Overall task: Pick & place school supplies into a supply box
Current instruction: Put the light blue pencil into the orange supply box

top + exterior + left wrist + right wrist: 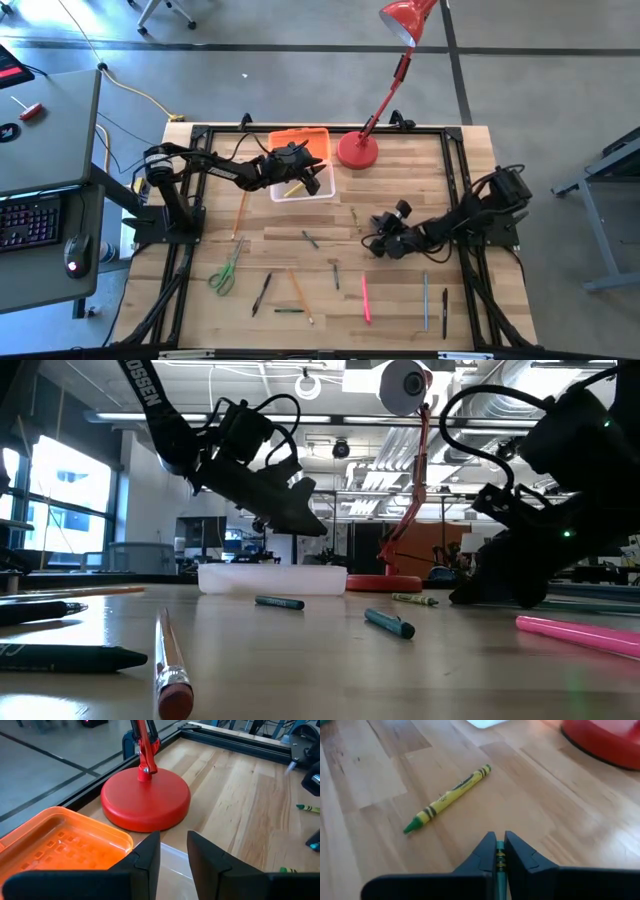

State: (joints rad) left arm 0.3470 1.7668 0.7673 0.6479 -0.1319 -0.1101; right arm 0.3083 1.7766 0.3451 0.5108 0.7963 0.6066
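The right tool (496,851) is pinched narrow on a green crayon (496,862), low over the tabletop (400,180) right of centre; a yellow crayon (447,798) lies loose just beyond it. The left tool (173,851) hangs over the box (303,187) at the far left-centre, its fingers a narrow gap apart and nothing between them. The step in hand looks like a pick just made. Next the right arm must lift and carry the crayon left and far to the box, clear of the lamp base (357,150) and the left arm.
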